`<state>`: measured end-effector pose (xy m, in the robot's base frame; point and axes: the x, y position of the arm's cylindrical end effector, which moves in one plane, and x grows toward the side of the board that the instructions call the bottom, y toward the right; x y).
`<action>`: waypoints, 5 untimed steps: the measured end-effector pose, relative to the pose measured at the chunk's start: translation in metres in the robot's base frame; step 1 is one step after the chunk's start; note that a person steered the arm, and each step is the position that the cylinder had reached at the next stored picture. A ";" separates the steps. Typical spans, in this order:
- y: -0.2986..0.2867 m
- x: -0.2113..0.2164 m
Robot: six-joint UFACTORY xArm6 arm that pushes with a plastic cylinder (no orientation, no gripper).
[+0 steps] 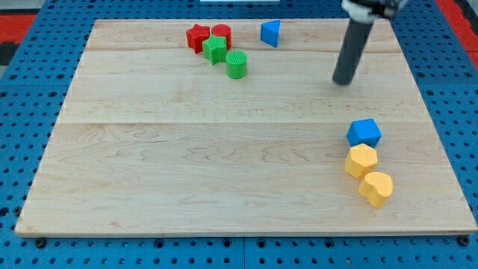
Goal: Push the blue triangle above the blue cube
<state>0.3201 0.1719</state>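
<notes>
Hovering rod: my tip (343, 81) at the end of the straight dark rod rests on the pale wooden board (149, 164) near its far right corner, touching no block; it has no fingers to open or close.
Blue triangle: the small blue triangular block (270, 33) sits by the far edge, well left of my tip.
Blue cube: the blue cube-like block (364, 133) lies near the right edge, below my tip.
Yellow blocks: a yellow hexagonal block (361, 161) touches the cube's near side; a yellow heart-like block (376, 187) follows it.
Far-edge cluster: red star block (197, 36), red cylinder (221, 33), green star block (214, 49), green cylinder (237, 65).
</notes>
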 end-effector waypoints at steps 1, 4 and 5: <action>0.009 -0.102; -0.125 -0.099; -0.132 -0.084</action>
<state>0.2365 0.0402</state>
